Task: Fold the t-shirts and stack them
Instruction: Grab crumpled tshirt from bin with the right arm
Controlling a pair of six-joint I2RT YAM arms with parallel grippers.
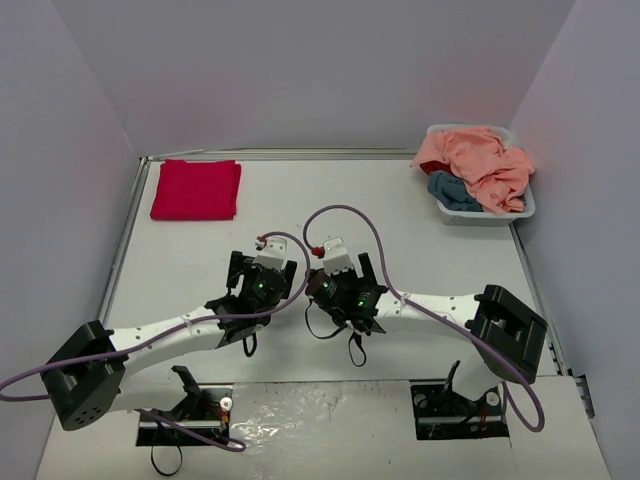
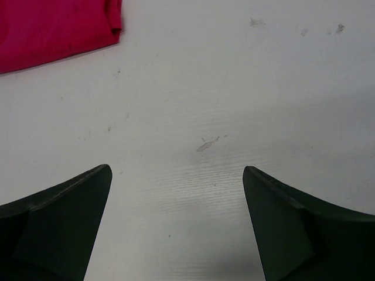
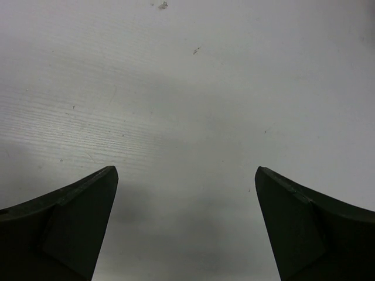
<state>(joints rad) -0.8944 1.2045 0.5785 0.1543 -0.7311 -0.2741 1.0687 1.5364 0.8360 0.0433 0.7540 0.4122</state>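
A crimson red t-shirt [image 1: 196, 189] lies folded flat at the table's far left; its corner shows in the left wrist view as red cloth [image 2: 53, 29]. A salmon-orange t-shirt [image 1: 480, 165] is heaped in the white basket [image 1: 520, 215] at the far right, over a teal-blue t-shirt [image 1: 452, 190]. My left gripper [image 1: 262, 268] hovers mid-table, open, only bare table between its fingertips [image 2: 88, 193]. My right gripper [image 1: 345, 272] hovers beside it, open and empty too [image 3: 186, 175].
White walls enclose the table at the back and both sides. Purple cables [image 1: 340, 215] loop over both arms. The arm bases [image 1: 190, 410] sit at the near edge. A metal rail [image 1: 125, 230] runs along the left side.
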